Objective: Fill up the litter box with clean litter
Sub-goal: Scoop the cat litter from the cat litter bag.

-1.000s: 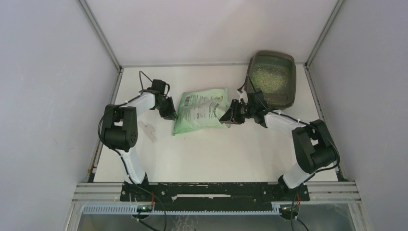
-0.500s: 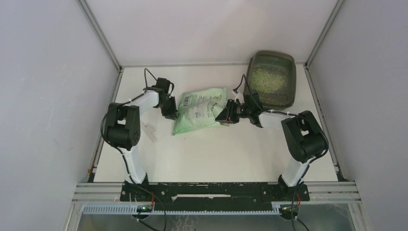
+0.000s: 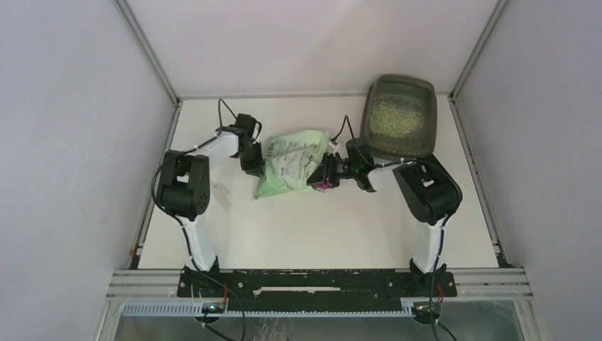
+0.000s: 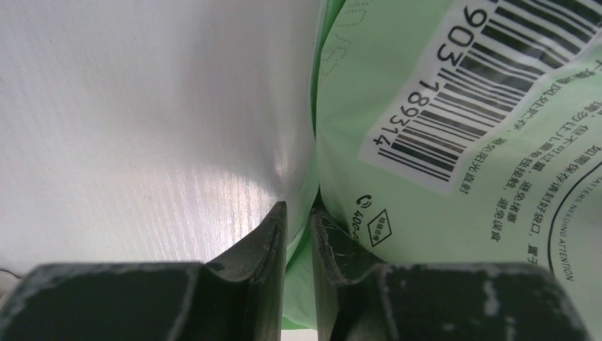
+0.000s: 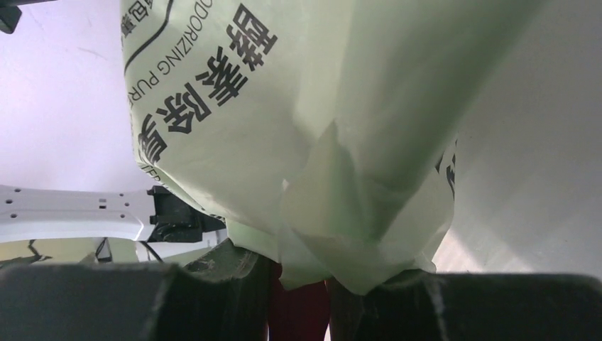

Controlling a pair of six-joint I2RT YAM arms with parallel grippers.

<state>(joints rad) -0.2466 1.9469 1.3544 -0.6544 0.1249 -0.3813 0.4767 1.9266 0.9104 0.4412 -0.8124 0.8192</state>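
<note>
**Litter box in the far right corner, both my grippers at the bag**

The litter box (image 3: pixel 402 152) sits at the far right corner of the table (image 3: pixel 319 227), close to the back wall. The clean litter (image 3: pixel 389 112) lies inside it as a pale, grainy layer across the floor of the tray. The raised rim is visible all the way round.

Just left of the box, and apart from it, is the green bag (image 3: pixel 289 165), bunched up between my two arms. My right forearm runs just in front of the box's near left corner.

My right gripper (image 3: pixel 324 176) is at the bag's right end. In its wrist view the jaws are clenched on a dark red thing, and a folded corner of the plastic hangs down in front of them. The thing (image 5: pixel 298 316) shows in the gap below that corner, and from above there is a speck of magenta in the same spot. I cannot tell what it is.

My left gripper (image 3: pixel 256 168) is at the bag's left edge. In its wrist view the fingers (image 4: pixel 266 241) stand nearly together, pinching a thin strip of the green plastic, with the barcode (image 4: pixel 454 114) just beyond them.

I cannot tell whether the bag is off the table. A small white piece (image 3: pixel 220 193) lies near my left arm.
</note>
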